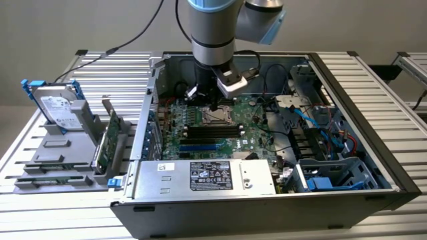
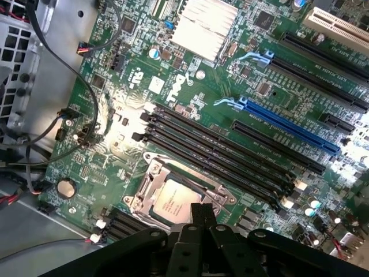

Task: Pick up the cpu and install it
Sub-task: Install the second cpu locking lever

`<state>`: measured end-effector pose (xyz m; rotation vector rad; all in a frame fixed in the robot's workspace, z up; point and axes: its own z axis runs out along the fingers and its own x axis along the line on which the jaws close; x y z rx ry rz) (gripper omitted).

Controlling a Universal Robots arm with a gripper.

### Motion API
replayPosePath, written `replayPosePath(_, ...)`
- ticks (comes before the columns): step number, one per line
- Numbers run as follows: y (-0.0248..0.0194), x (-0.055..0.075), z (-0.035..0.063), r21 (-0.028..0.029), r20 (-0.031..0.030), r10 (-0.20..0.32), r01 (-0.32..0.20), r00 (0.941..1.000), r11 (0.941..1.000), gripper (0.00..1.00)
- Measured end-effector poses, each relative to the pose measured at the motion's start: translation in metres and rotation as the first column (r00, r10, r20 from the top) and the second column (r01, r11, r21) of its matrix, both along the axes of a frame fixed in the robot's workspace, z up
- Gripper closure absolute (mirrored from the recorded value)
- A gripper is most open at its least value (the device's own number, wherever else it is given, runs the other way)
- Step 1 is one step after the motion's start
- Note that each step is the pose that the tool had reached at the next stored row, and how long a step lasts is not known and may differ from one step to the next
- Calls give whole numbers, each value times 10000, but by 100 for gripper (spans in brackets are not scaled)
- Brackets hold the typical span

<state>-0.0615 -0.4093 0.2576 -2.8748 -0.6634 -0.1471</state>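
Shiny silver-grey cpu point(image 2: 174, 203), green motherboard point(image 2: 190, 109) with black and blue slots point(image 2: 285, 128), black tool point(image 2: 202, 222), ribbed white bench point(image 1: 40, 145)

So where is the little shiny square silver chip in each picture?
Exterior view: the shiny square silver cpu sits in its metal socket on the green motherboard, right under the shut black gripper.
Wrist view: the cpu lies in the socket, just beyond the gripper.
Shared landmark: the row of long black memory slots beside the socket.
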Motion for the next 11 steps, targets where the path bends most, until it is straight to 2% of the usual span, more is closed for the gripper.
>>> replayPosePath(4,-57,-52,6,5,-16,-9,9,10000,10000,89)
replayPosePath(11,-77,-132,6,6,-124,-10,10,9999,10000,89)
